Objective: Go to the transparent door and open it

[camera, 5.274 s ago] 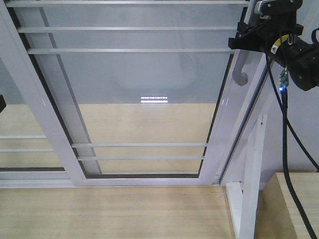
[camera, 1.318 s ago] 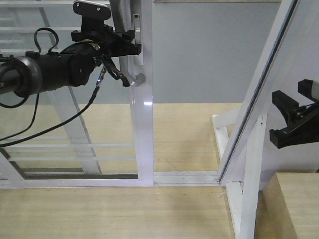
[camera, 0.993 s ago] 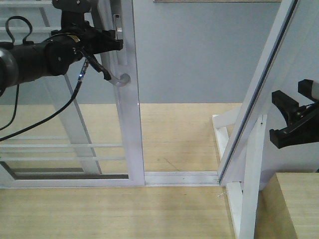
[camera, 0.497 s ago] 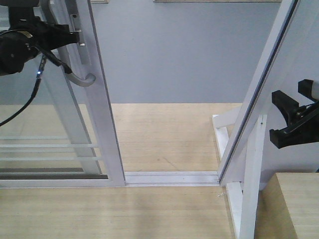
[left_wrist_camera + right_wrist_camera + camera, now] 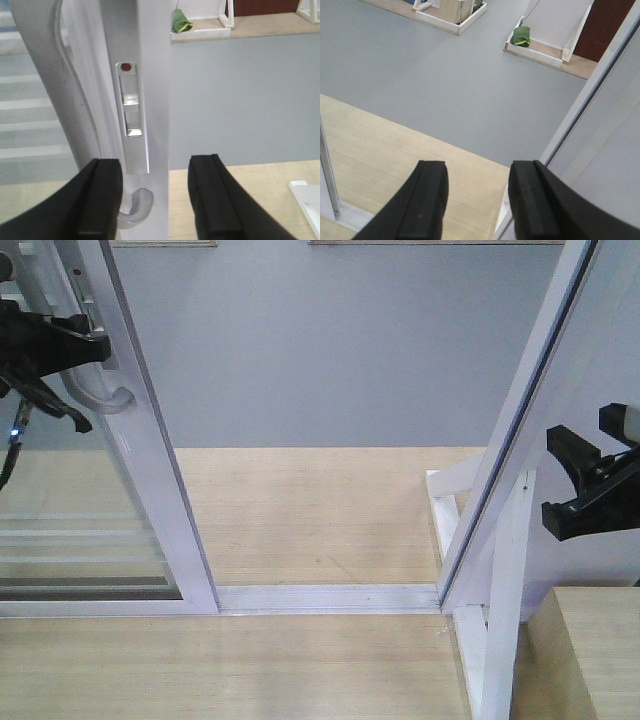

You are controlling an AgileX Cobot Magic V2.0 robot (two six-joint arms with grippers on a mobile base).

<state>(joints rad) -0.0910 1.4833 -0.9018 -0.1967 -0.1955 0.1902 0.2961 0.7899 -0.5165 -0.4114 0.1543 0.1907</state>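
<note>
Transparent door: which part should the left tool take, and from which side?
Take the curved grey handle on the transparent door, from the open doorway side. It stands clear of the flat stile and hooks at the bottom; the left tool already straddles that stile.

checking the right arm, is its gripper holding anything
No, the right gripper is open with only bare floor showing between its fingers, well clear of the transparent door.

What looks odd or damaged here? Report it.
Nothing stands out. The transparent door stands slid left, its frame and glass intact, with the left gripper open astride the stile by the curved handle. The right gripper hangs open, empty.
</note>
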